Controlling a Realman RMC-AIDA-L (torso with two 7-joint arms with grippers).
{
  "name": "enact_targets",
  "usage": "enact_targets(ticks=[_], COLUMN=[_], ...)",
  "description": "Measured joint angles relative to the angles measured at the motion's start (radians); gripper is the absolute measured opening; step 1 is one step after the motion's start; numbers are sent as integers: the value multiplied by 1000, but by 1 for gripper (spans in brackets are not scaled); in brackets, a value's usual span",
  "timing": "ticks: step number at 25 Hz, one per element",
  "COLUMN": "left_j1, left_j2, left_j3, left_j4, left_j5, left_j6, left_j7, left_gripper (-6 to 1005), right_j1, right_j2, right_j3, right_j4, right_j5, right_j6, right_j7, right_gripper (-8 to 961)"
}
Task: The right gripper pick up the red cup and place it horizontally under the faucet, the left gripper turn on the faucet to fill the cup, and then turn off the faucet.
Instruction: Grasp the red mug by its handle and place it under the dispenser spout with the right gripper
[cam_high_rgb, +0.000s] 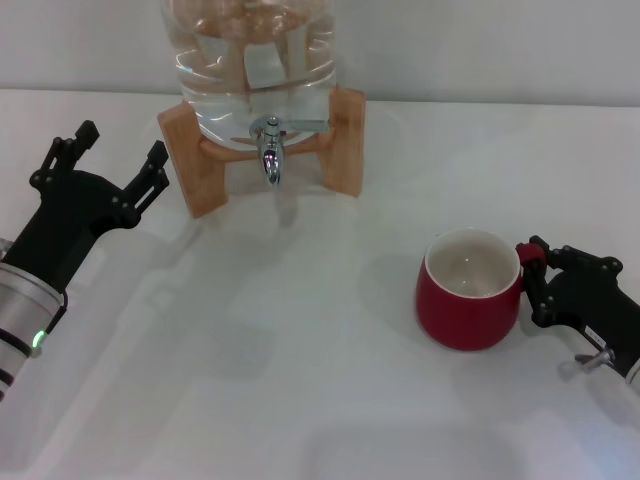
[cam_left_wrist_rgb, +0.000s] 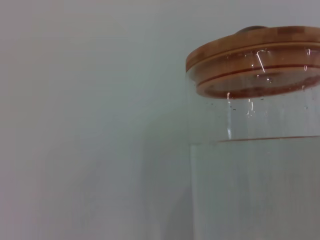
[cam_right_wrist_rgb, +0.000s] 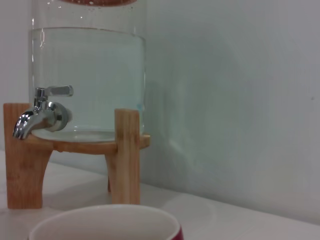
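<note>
The red cup (cam_high_rgb: 467, 300) stands upright on the white table at the right, white inside and empty; its rim shows in the right wrist view (cam_right_wrist_rgb: 105, 220). My right gripper (cam_high_rgb: 543, 283) is right at the cup's small handle on its right side. The chrome faucet (cam_high_rgb: 270, 150) points down from the clear water jug (cam_high_rgb: 250, 60) on its wooden stand (cam_high_rgb: 190, 160) at the back centre, its lever level; it also shows in the right wrist view (cam_right_wrist_rgb: 42, 110). My left gripper (cam_high_rgb: 120, 150) is open and empty, left of the stand.
The jug's wooden lid (cam_left_wrist_rgb: 255, 60) and water line show at the right of the left wrist view. A white wall (cam_right_wrist_rgb: 240, 100) rises just behind the jug. Bare white tabletop (cam_high_rgb: 300, 340) lies between the faucet and the cup.
</note>
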Motion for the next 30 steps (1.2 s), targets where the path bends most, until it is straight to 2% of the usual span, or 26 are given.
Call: enact_targets(ticks=[21,30], left_j1=[-1,-1], left_j2=[0,0], left_j3=[0,0], left_j4=[0,0], left_j5=[0,0], left_j6=[0,0], left_j7=[0,0], left_gripper=[874,874], right_j1=[47,93], right_j2=[0,3], right_j3=[0,2], right_j4=[43,80], right_j5=[0,9], right_j6=[43,103], right_j7=[3,3], right_gripper=[118,120])
